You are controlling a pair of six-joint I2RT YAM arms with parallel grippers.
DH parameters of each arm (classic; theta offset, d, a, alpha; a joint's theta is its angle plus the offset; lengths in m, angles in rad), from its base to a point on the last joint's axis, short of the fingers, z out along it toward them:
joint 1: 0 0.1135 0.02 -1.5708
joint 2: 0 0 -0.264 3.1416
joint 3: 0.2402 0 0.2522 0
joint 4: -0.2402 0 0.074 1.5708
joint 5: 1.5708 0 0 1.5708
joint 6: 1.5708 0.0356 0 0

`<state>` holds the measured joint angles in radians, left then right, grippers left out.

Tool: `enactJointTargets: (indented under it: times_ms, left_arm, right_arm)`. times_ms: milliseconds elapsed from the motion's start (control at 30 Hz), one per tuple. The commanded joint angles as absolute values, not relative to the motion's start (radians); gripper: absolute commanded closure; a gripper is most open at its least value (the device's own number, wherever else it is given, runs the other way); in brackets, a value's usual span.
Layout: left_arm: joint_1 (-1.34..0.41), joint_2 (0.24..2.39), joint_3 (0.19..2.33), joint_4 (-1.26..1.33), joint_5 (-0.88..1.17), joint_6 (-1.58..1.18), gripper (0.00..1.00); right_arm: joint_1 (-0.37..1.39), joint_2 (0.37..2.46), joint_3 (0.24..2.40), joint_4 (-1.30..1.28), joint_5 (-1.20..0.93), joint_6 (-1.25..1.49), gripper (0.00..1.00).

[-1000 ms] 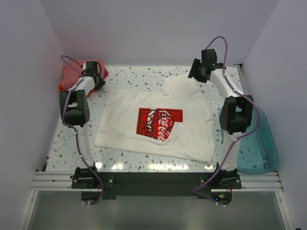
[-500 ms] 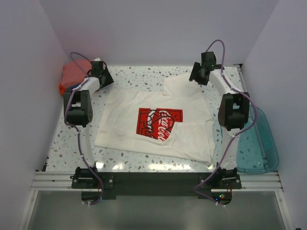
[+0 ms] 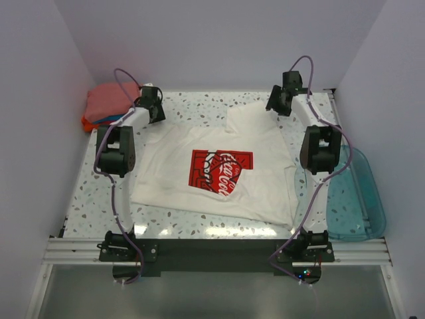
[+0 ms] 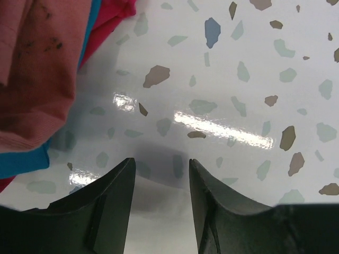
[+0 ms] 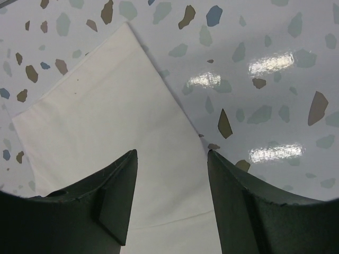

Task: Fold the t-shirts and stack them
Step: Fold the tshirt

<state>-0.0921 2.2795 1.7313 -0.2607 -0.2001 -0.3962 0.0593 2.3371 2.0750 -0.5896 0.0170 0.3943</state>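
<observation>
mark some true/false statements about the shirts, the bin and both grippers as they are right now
1. The white shirt lies on the table with its red print showing. True.
2. The left gripper is holding a shirt. False: its jaws stand open over bare table with nothing between them.
3. The stack of folded shirts sits at the far left corner. True.
4. The bin is on the left side of the table. False: it sits at the right edge, beside the right arm.
5. The right gripper is open above white cloth. True.
</observation>
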Motion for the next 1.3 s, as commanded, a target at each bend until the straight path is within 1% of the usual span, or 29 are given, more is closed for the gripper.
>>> enactJointTargets:
  times_ms: [0,267,600,1033,1267]
  left_arm:
    - [-0.089,2.206,1.743,-0.264,-0.279,-0.348,0.50]
    - [-0.089,2.158,1.741,-0.271,-0.273,-0.337,0.49]
    - [-0.120,2.132,1.691,-0.325,-0.285,-0.362,0.56]
    - [-0.135,2.224,1.713,-0.333,-0.321,-0.394,0.55]
    - [-0.133,2.269,1.735,-0.341,-0.310,-0.406,0.57]
  right_arm:
    - [0.054,2.361,2.123,-0.607,0.021,0.376,0.41]
    - [0.051,2.393,2.129,-0.609,0.046,0.368,0.41]
    - [0.041,2.421,2.149,-0.606,0.051,0.373,0.41]
    - [0.031,2.454,2.181,-0.618,0.049,0.362,0.39]
    - [0.032,2.467,2.195,-0.621,0.058,0.353,0.38]
